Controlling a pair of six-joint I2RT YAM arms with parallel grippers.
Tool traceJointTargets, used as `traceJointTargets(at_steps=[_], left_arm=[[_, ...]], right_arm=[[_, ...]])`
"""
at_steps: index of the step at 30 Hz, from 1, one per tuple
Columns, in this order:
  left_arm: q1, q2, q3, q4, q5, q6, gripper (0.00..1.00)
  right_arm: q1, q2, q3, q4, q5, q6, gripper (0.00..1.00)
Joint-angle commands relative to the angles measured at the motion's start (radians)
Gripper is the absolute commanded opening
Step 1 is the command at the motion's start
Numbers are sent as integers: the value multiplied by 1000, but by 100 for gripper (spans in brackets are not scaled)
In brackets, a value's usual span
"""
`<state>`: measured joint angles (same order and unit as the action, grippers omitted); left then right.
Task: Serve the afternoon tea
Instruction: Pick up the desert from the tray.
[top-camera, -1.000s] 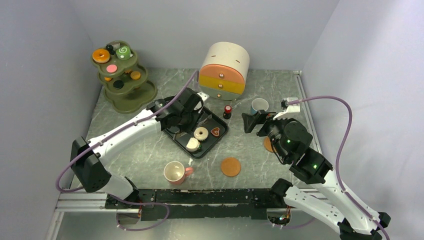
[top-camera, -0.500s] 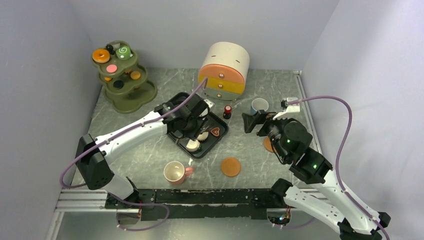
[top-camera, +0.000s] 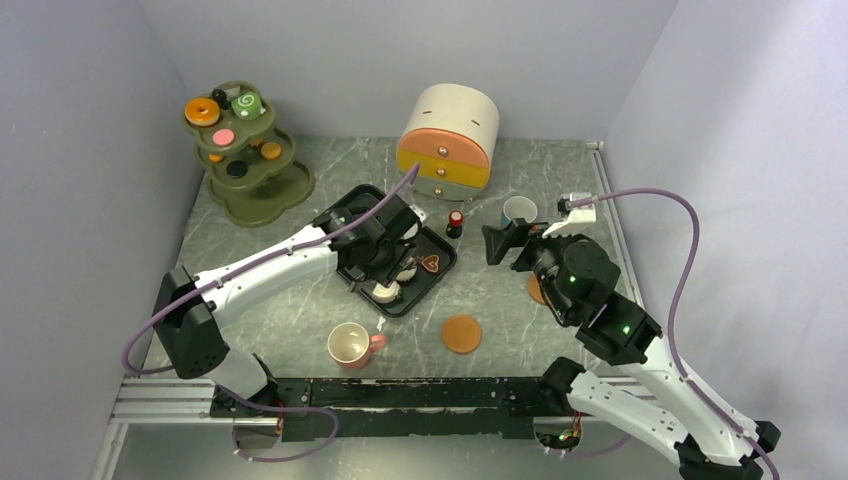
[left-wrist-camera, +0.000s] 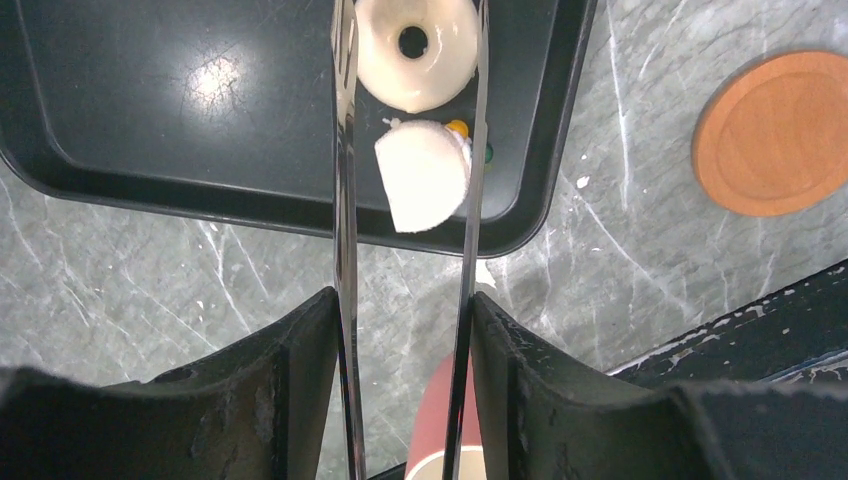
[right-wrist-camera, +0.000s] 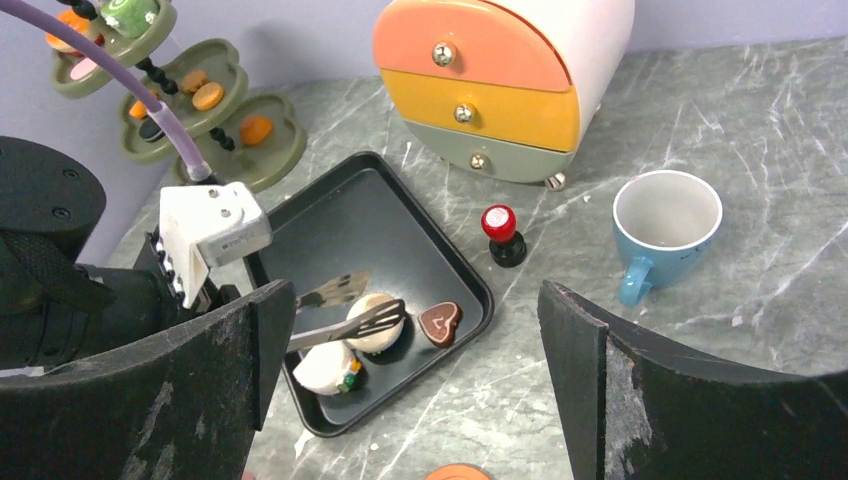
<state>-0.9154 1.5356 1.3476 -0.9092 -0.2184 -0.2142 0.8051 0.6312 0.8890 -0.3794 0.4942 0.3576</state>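
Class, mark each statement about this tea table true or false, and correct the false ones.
1. The blue cup stands upright on the table. True.
2. The white doughnut lies on an orange saucer. False: it lies in the black tray.
3. The right gripper holds the blue cup. False: it is open and empty, with the cup apart from it.
4. A heart-shaped cookie lies in the tray. True.
5. The pink cup lies on its side. False: it stands upright.
6. The tongs in the left gripper straddle a white pastry. True.
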Motion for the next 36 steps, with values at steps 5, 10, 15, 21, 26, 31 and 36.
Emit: traceJointTargets(at_steps=[5,10,15,21,26,31,36], left_arm=[[-6,2,-20,10,-22,11,55],[-6,-5,-40,32,3,17,57],[-6,10,-40,36,-5,20,58],[-4,41,-32,48,-5,24,59],[-1,66,-17,43,-28,27,59],[0,79,-5,29,-43,27,60],[12,73,-19,33,-47,22,60]], right_arm=[[-6,12,37,10,-1,-11,95],[-5,10,30,16,-3,-10,95],[-6,20,43,15,-3,-17,95],[-5,28,45,23,-16,-17,95],[-5,31,44,27,-20,-12,95],[-5,36,45,34,-23,-14,95],[-5,33,29,46,-27,-10,95]])
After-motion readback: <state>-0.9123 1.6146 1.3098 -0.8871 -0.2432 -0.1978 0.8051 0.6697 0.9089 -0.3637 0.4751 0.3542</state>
